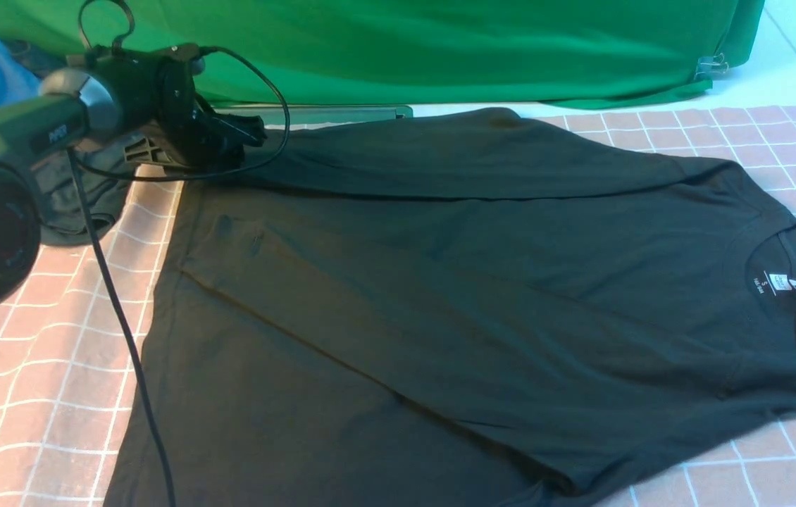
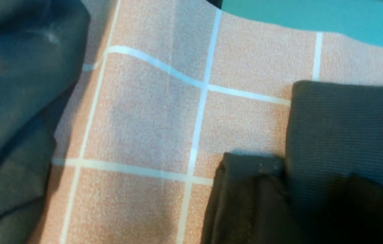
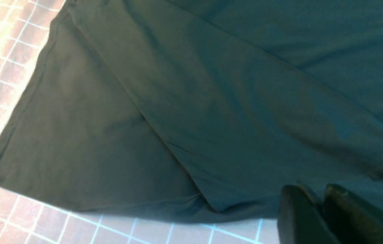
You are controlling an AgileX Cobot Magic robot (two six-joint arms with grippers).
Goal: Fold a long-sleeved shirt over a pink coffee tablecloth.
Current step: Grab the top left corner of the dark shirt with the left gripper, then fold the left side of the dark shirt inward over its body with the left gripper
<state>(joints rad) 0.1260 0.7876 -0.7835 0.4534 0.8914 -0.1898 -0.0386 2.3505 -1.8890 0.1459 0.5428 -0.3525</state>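
Reaching with the left tool [image 1: 236, 134] to the far hem corner of the long-sleeved shirt [image 1: 440, 282], probably for laying the far sleeve along that edge. Not being able to tell, in any view, whether its jaws are spread or pinching. Looking past it in the left wrist view onto a ribbed cuff [image 2: 344, 135] lying on the pink coffee tablecloth [image 2: 150, 128], with more dark cloth [image 2: 12, 101] beside it, too close to identify.

Hovering the right tool [image 3: 313, 191] over the shirt's near shoulder, just beside the neck label [image 1: 778, 283]. Showing it pressed almost together, only a dark slit between, and leaving unclear whether any fold is being pinched.

Lying spread on the tablecloth, collar toward the right tool, with one sleeve crossing the body and the other along the far edge, in readiness for the next fold.

Losing the shirt's near hem below the front view, cropping the right tool at that view's edge, and showing no chest print.
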